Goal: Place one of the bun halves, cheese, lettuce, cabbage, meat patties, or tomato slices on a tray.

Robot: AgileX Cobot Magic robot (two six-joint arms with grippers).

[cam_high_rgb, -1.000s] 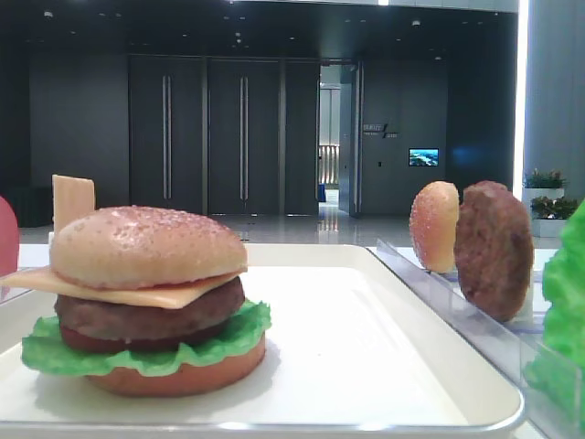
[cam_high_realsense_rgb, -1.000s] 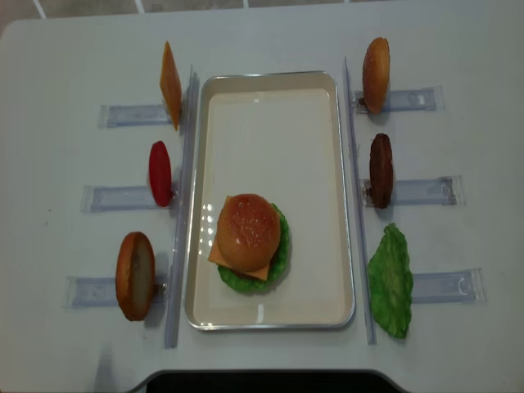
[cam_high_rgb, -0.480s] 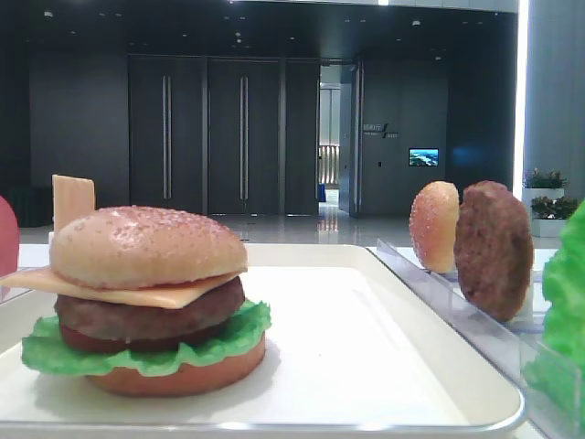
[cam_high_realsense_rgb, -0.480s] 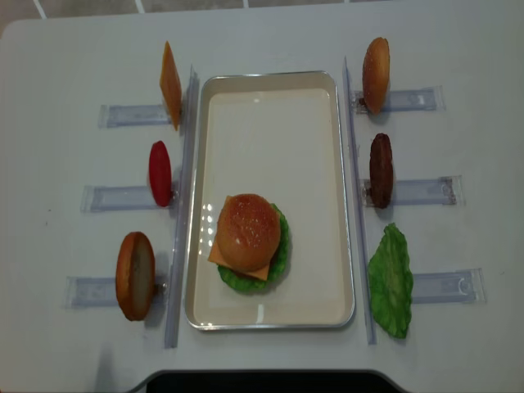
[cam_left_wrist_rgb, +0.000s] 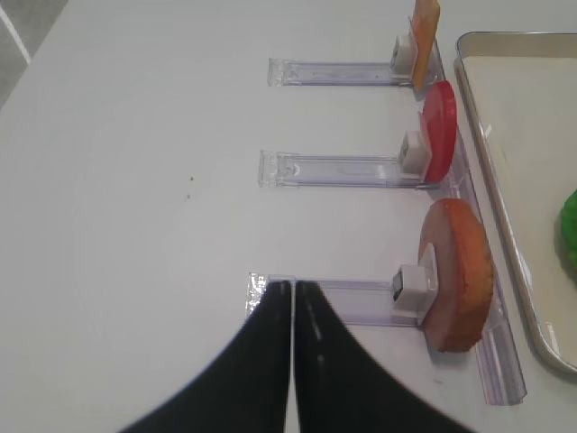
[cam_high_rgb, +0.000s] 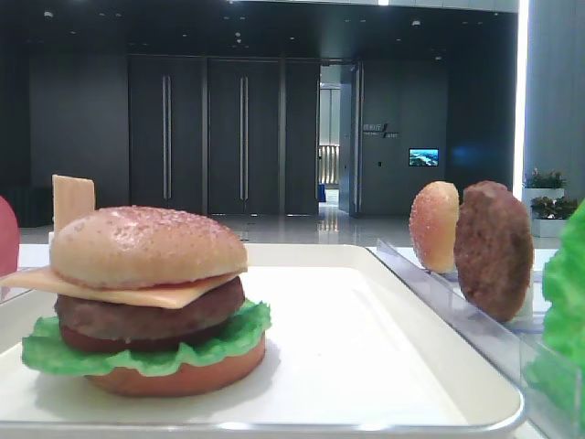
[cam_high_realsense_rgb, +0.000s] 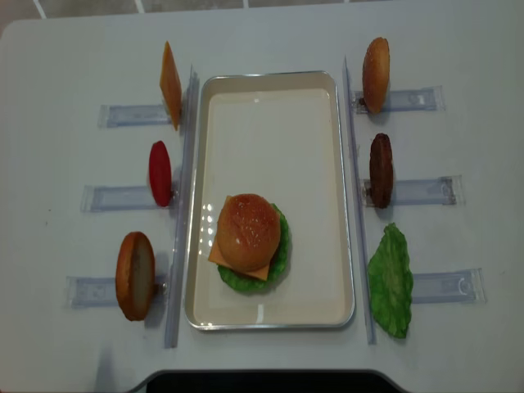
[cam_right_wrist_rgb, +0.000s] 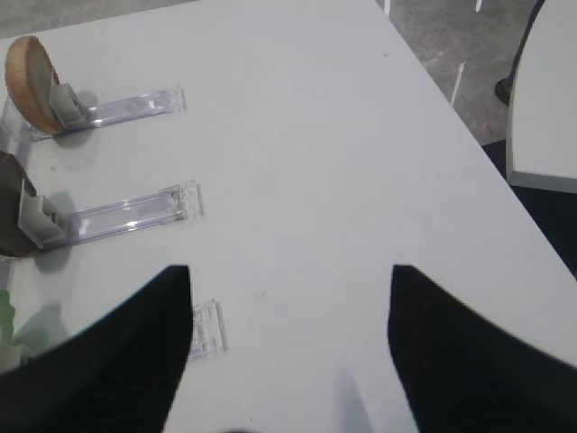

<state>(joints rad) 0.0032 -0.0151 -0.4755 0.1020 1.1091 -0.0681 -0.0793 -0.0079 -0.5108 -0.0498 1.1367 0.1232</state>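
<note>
On the white tray [cam_high_realsense_rgb: 270, 106] stands a stacked burger: speckled bun top [cam_high_realsense_rgb: 247, 232], cheese [cam_high_rgb: 155, 293], meat patty [cam_high_rgb: 151, 315] and lettuce [cam_high_rgb: 55, 352] over an orange bottom bun [cam_high_rgb: 183, 377]. On the right racks stand another bun half [cam_high_realsense_rgb: 376, 74], a patty [cam_high_realsense_rgb: 381, 169] and a lettuce leaf [cam_high_realsense_rgb: 391, 281]. The left racks hold a cheese slice [cam_high_realsense_rgb: 170, 84], a red tomato slice [cam_high_realsense_rgb: 160, 173] and a flat bun [cam_high_realsense_rgb: 135, 275]. My left gripper [cam_left_wrist_rgb: 293, 287] is shut and empty over the table left of the flat bun [cam_left_wrist_rgb: 460, 289]. My right gripper [cam_right_wrist_rgb: 290, 269] is open and empty over bare table. No cabbage shows.
Clear plastic rack strips [cam_high_realsense_rgb: 422, 191] run out from both long sides of the tray. In the right wrist view the table's edge [cam_right_wrist_rgb: 469, 135] lies at the right, with floor beyond. Neither arm shows in the two high views.
</note>
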